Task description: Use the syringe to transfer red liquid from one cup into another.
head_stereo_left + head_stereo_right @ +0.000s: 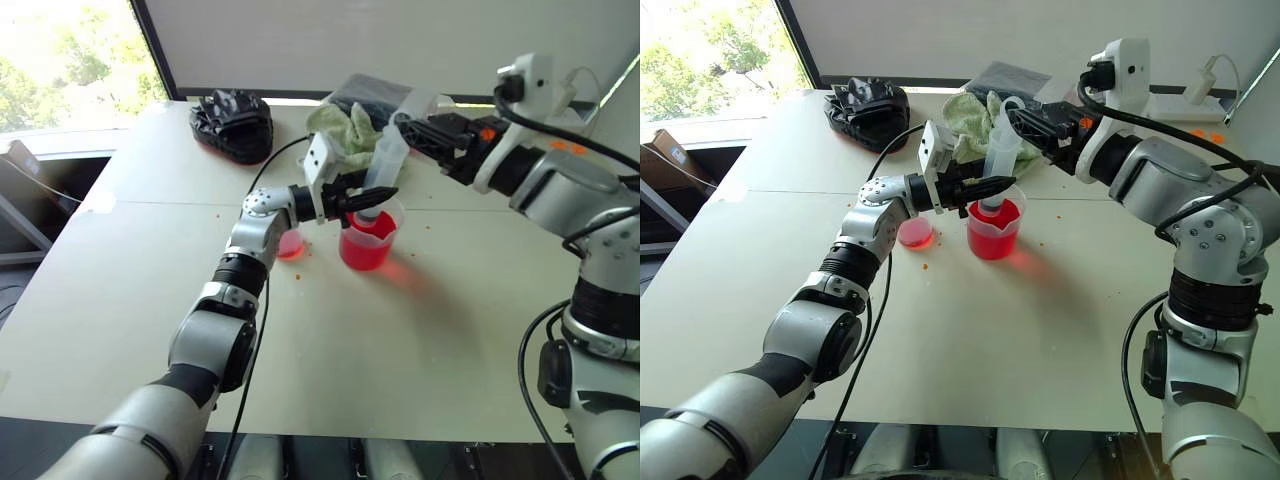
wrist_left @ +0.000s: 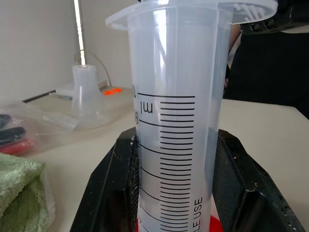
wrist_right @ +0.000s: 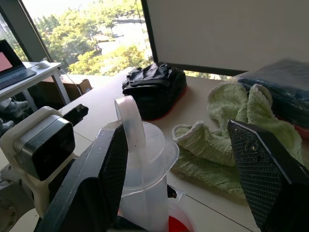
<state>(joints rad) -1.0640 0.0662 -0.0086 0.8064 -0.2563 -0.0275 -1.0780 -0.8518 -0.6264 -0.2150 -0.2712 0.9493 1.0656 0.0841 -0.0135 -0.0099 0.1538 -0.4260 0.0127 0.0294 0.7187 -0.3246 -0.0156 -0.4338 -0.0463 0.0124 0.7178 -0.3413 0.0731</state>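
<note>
Syringe clamped in left hand, over beaker.

Prob. office/lab: big worktable by window, laptop.

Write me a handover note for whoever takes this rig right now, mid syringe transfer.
Left gripper: shut on the syringe barrel, holding it upright with its tip down in the beaker.
Right gripper: open, fingers either side of the white plunger ring, not gripping.
Small cup: beside the beaker, some red liquid in it.
Done: syringe placed in beaker.
Left: pull plunger to draw, move to small cup, discharge.
</note>
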